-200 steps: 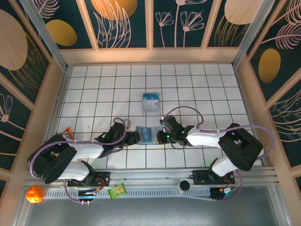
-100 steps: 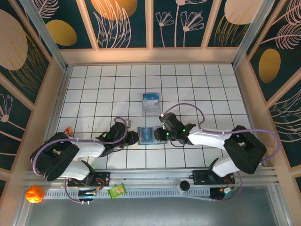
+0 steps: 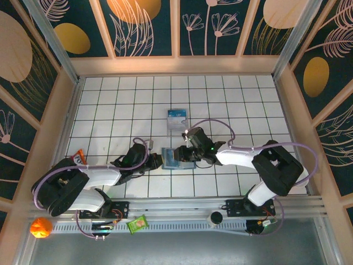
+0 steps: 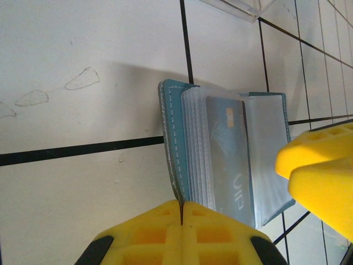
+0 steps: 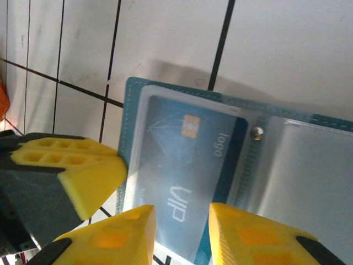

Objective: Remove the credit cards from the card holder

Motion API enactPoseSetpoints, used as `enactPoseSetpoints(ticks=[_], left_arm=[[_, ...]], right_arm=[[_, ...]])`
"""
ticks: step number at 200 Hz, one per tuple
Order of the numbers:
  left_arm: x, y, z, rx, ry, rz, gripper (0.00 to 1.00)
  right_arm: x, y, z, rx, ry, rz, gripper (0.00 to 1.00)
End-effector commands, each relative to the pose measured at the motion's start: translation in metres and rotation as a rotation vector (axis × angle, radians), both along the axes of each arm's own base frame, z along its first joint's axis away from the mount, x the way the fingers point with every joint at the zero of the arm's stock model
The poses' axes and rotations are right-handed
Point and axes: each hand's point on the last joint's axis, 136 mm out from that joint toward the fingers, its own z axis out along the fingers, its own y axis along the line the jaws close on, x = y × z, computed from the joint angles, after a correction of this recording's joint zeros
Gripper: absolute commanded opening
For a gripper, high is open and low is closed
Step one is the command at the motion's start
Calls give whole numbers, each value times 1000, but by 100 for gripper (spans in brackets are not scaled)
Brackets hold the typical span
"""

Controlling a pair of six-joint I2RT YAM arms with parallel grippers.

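A white tiled table (image 3: 110,110) with dark grid lines sits inside walls painted with pale flowers on dark panels. A clear case (image 3: 177,118) lies near the table's middle. The card holder (image 3: 172,158) lies open and flat on the tiles just on the near side of the case, apart from it.

The left gripper (image 3: 159,162) reaches in from the near left of the case. In the left wrist view its yellow pads (image 4: 181,212) are pressed together, clenched on the edge of the holder's teal cover (image 4: 171,143), with a fan of clear sleeves lying beside that cover. The top sleeve holds a blue card (image 4: 229,154) with a gold chip and the letters "VIP".

The right gripper (image 3: 185,154) comes in from the near right of the case and hangs over the holder. In its own wrist view its fingers (image 5: 181,232) stand apart, released, one on each side of the card's (image 5: 187,160) lower edge. The teal rim (image 5: 130,121) frames the sleeve.
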Motion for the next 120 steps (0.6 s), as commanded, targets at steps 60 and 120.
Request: enactPoseSetpoints(ticks=[60, 120], left_arm=[[-3, 24, 12, 12, -34, 95, 29], [5, 8, 31, 5, -107, 18, 44]], right_arm=[[2, -2, 0, 32, 14, -28, 31], [0, 6, 2, 43, 11, 5, 31]])
